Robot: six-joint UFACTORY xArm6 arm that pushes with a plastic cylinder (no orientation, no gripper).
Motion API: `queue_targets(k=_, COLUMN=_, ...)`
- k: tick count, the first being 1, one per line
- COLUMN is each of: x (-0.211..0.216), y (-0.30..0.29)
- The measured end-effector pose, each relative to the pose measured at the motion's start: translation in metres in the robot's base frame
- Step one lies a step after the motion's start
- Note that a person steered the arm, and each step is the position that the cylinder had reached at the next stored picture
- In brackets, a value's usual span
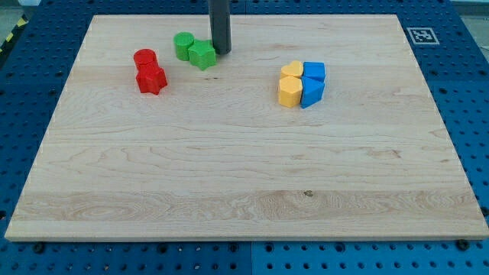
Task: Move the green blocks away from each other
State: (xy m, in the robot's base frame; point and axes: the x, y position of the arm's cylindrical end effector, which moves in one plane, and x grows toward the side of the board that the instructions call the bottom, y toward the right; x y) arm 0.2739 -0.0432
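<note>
Two green blocks touch each other near the view's top left: a green cylinder [183, 45] and, at its right, a green star-like block [202, 55]. My tip [221, 51] is the lower end of a dark rod coming down from the view's top. It stands just right of the green star-like block, very close to it or touching it.
Two red blocks touch at the left: a red cylinder [144, 60] and a red star-like block [151, 79] below it. At the right, a yellow heart [291, 71], a yellow hexagon [289, 91] and two blue blocks [313, 72] [312, 92] form a tight cluster on the wooden board [244, 198].
</note>
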Motion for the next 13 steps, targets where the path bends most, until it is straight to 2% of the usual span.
queue_targets(k=1, x=-0.038, y=-0.027)
queue_targets(k=2, x=-0.047, y=-0.113)
queue_targets(k=3, x=-0.024, y=-0.183)
queue_targets(k=4, x=-0.012, y=-0.176)
queue_targets(k=6, x=0.011, y=-0.083)
queue_targets(k=9, x=0.023, y=0.052)
queue_targets(k=12, x=0.083, y=0.067)
queue_targets(k=13, x=0.086, y=0.062)
